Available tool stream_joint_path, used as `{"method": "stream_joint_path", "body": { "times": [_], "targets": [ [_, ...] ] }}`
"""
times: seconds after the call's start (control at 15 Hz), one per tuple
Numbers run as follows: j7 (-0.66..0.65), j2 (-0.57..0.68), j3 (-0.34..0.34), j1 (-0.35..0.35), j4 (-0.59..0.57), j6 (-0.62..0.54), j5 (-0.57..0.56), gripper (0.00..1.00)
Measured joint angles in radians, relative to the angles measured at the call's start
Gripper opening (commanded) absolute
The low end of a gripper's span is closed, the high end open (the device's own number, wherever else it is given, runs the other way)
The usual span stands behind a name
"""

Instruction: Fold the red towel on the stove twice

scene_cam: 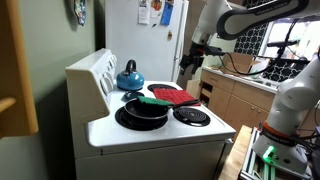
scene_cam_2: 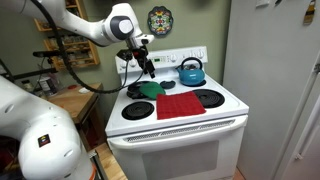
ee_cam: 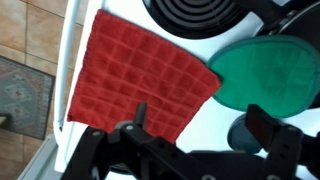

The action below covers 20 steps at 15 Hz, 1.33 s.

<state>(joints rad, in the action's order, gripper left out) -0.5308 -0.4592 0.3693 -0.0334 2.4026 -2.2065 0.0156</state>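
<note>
Well, the tool [scene_cam_2: 149, 70] hangs over the middle of the cooktop, jaws spread wide and gripping nothing. The red towel [scene_cam_2: 180, 104] lies flat and unfolded, below and nearer the front, beside a round green pot holder [scene_cam_2: 150, 88].

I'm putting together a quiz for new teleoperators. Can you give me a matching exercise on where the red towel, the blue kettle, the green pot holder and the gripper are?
Things:
1 red towel
2 blue kettle
3 green pot holder
4 gripper

Places or states:
a open, in the air over the stove
b spread flat between the burners
c on the black pan
d at the back, by the control panel

Pairs: 1-b, 2-d, 3-c, 4-a.
</note>
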Motion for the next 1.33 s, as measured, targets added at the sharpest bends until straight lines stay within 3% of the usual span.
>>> {"method": "stream_joint_path", "body": {
  "times": [0.33, 0.93, 1.33],
  "targets": [
    [0.122, 0.159, -0.054, -0.060, -0.067, -0.096, 0.067, 1.00],
    [0.125, 0.166, -0.058, -0.070, -0.075, -0.096, 0.066, 1.00],
    [0.119, 0.301, -0.056, -0.079, -0.155, -0.074, -0.039, 1.00]
  ]
}}
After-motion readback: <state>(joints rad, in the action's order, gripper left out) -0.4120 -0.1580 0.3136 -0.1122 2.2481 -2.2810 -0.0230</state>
